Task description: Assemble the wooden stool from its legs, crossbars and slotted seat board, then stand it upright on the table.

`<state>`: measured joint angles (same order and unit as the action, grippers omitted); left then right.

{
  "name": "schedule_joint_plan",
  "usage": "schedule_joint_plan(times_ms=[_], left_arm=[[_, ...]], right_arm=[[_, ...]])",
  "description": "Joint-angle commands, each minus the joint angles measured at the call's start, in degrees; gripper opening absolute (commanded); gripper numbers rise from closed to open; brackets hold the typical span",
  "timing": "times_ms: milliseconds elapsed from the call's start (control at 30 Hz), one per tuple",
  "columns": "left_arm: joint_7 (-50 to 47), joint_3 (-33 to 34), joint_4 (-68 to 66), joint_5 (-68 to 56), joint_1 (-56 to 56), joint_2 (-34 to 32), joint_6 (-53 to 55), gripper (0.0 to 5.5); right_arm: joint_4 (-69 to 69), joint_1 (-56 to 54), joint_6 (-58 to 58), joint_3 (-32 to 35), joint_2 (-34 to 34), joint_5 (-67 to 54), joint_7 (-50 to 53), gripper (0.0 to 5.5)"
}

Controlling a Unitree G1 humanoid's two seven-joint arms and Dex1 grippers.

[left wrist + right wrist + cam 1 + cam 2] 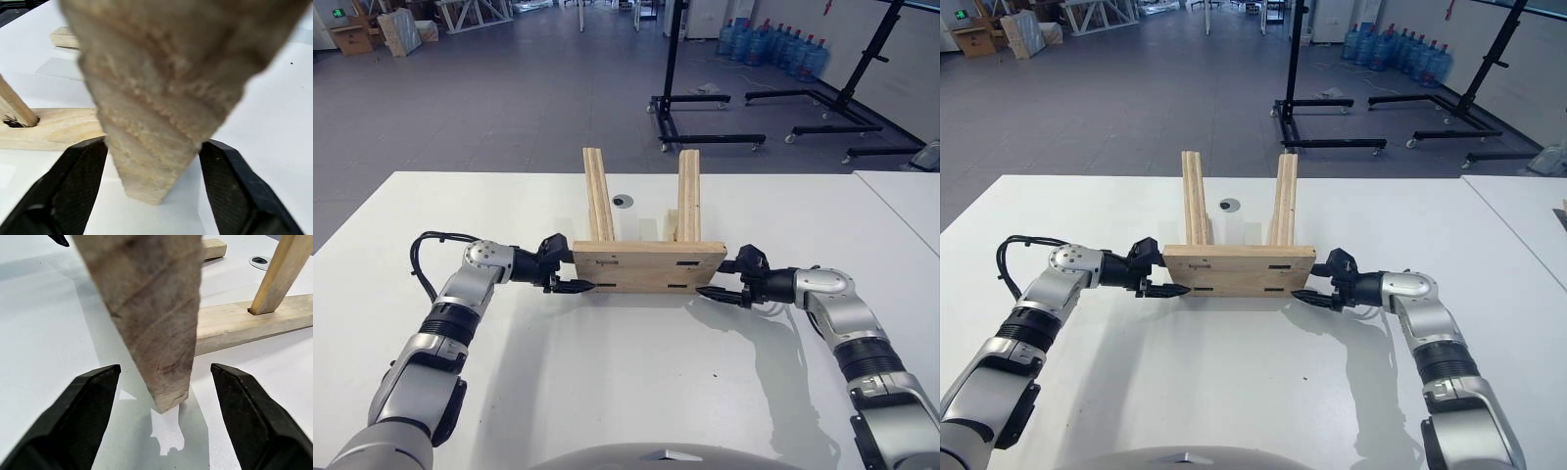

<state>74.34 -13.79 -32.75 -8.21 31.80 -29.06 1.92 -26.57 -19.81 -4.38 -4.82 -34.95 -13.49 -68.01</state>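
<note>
Assembly looks finished, to judge by how the pale wooden stool lies: its rectangular slotted seat board [646, 266] stands on one long edge near the middle of the white table [626, 401]. The board's slotted face is turned toward the robot, and two light wooden legs [598, 194] reach away from it over the tabletop. In the right wrist view a lower wooden bar [244, 323] rests flat on the table with a thinner stick [281, 269] seated in a slot in it, so the joints appear made. What remains, I judge, is tipping the stool onto its feet, and that would account for the arms' placement. The left gripper [576, 279] sits at the board's left end and the right gripper [715, 281] at its right end, both low near the bottom corners, where a paired lift and turn could start. Each gripper straddles the board's thickness, one finger in front of the face and one behind. The right gripper's black fingers [93, 401] are spread wide, with bare table showing beside the board, so nothing is clamped. The left gripper's black fingers [80, 171] are spread about as wide. There the blurred board end fills the gap between them, so they read as released, though a light touch on a face cannot be ruled out. Closing both squarely before any lift would be the care needed, since a one-sided hold could twist the legs.
</note>
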Motion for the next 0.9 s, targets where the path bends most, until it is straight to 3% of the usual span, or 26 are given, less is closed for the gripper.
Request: schedule_joint_plan(times_ms=[33, 200, 300, 433, 533, 633, 700, 767, 900], left_arm=[[0.72, 0.2, -1.09, 0.24, 0.84, 0.41, 1.57, 2.46], [4.79, 1.28, 2.6, -3.6, -0.12, 0.12, 9.92, 1.74], [6.95, 3.14, 13.37, -8.75, -4.04, -2.52, 19.65, 1.68], [7.83, 6.52, 33.04, -18.48, -11.62, -7.97, 34.62, 1.64], [3.37, 12.55, 42.82, -30.37, -12.42, -8.24, 49.03, 1.62], [-8.49, 23.04, 44.55, -45.47, -4.93, -3.4, 66.79, 1.59], [-17.92, 29.26, 39.47, -53.08, 1.63, 1.58, 72.59, 1.56], [-29.35, 34.11, 34.12, -58.22, 6.92, 6.18, 73.47, 1.5], [-54.57, 41.5, 28.9, -57.12, 11.19, 15.54, 72.53, 1.44]], right_arm=[[-2.26, -2.54, 0.26, -0.94, 2.14, 0.62, -0.68, 2.89], [2.3, -0.39, -5.6, -0.3, 2.32, -2.34, -2.36, 2.09], [15.32, 5.22, -17.2, 1.12, -0.15, -8.61, -4.59, 2.05], [34.15, 11.74, -41.19, 9.68, -1.64, -27.97, -0.15, 2.0], [40.03, 10.22, -57.12, 19.22, -0.35, -50.27, 10.08, 2.0], [38.67, 8.77, -55.35, 20.83, -0.89, -79.21, 28.42, 1.99], [39.94, 8.52, -49.15, 18.47, 0.1, -90.99, 38.78, 1.99], [41.43, 7.26, -42.93, 17.5, 3.52, -96.13, 48.53, 1.93], [40.68, 3.33, -33.3, 18.62, 10.14, -97.67, 67.3, 1.77]])
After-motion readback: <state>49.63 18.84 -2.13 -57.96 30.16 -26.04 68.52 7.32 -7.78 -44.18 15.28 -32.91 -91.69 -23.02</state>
